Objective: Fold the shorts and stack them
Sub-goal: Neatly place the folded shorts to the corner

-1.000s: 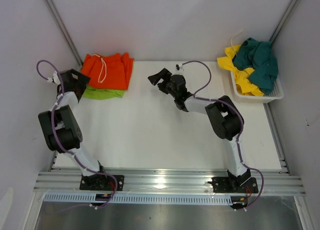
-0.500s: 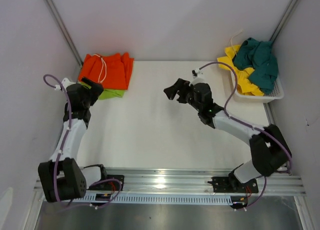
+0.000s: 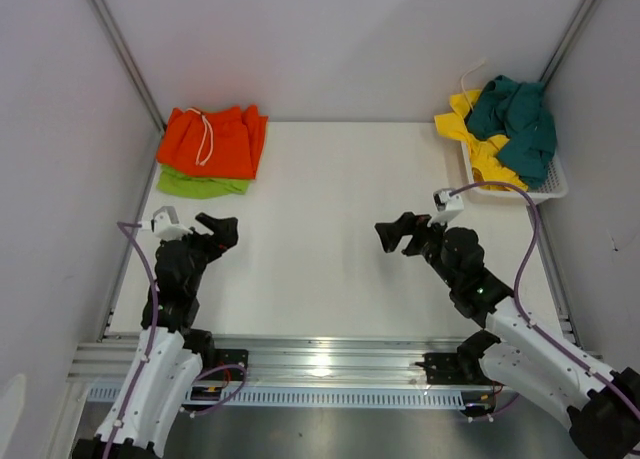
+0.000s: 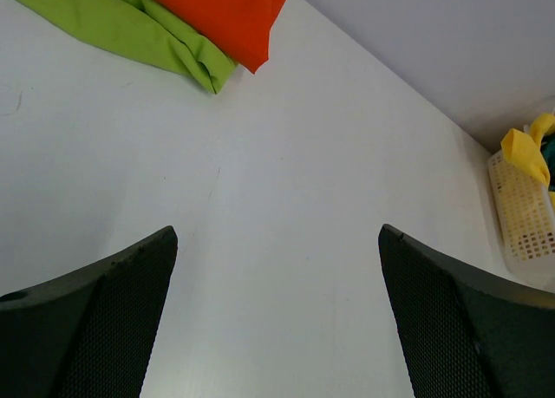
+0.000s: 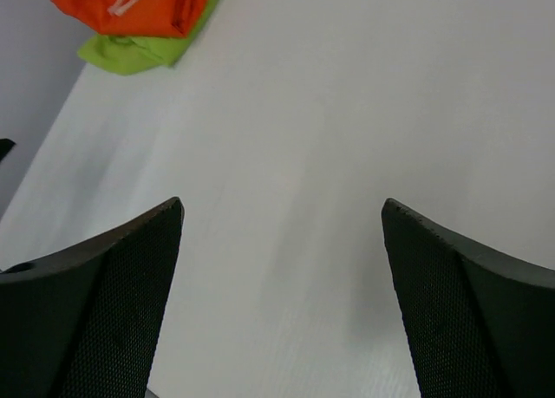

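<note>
The shorts split into two lots. An orange pair (image 3: pixel 212 141) lies folded flat on a lime green pair (image 3: pixel 200 185) at about 10 o'clock on the worktop (image 3: pixel 320 239), tucked into the far corner. I'd guess that's the done pile, parked there so the middle is free for folding. A yellow pair (image 3: pixel 490 159) and a dark teal pair (image 3: pixel 518 124) are heaped loose in the white basket (image 3: pixel 545 191) at about 2 o'clock, looking like the ones waiting their turn. The left pincer (image 4: pixel 277 231) hangs at roughly 9 o'clock and the right pincer (image 5: pixel 282 205) at roughly 3 o'clock. Both are spread wide with nothing in them, well apart from any cloth. Count: four pairs of shorts (two stacked, two in the basket), one basket, two pincers.
</note>
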Robot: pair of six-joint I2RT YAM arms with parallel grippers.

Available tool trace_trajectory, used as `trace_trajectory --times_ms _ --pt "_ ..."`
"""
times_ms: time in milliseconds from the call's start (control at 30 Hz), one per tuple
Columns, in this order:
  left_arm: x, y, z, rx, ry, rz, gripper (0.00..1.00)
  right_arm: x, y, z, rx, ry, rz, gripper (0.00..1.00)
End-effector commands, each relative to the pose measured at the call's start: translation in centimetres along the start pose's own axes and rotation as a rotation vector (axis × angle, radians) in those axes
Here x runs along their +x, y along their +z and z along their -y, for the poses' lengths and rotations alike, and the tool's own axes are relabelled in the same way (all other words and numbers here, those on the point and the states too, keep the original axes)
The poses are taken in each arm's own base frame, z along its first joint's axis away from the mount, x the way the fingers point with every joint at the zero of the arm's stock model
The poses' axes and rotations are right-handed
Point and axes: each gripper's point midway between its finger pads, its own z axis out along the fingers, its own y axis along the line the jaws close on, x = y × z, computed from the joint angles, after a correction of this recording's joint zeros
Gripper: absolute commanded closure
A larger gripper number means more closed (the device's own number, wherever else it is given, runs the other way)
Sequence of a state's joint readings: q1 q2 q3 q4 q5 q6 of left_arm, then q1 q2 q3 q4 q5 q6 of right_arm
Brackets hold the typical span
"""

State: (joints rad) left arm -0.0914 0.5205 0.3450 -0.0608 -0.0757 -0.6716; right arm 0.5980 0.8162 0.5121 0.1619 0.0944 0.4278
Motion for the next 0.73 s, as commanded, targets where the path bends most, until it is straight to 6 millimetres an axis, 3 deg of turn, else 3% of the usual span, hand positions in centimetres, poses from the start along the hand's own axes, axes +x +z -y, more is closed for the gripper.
trace_trajectory --times_ms 0,200,400,700 --pt "1.0 -0.9 -0.7 0.047 0.091 0.027 0.01 2.3 -1.4 3.4 0.106 -0.052 -0.015 0.04" --pt "2.7 -1.3 -1.5 0.075 0.116 0.015 0.01 5.4 -2.4 4.6 0.078 -0.016 0.007 0.05" --pt "4.0 -1.3 -1.9 0.089 0.075 -0.002 0.01 5.5 -2.9 4.4 0.053 -0.02 0.035 0.05" --pt "3.5 -1.3 -2.6 0.046 0.084 0.014 0.01 5.9 -3.1 4.2 0.04 -0.017 0.032 0.07"
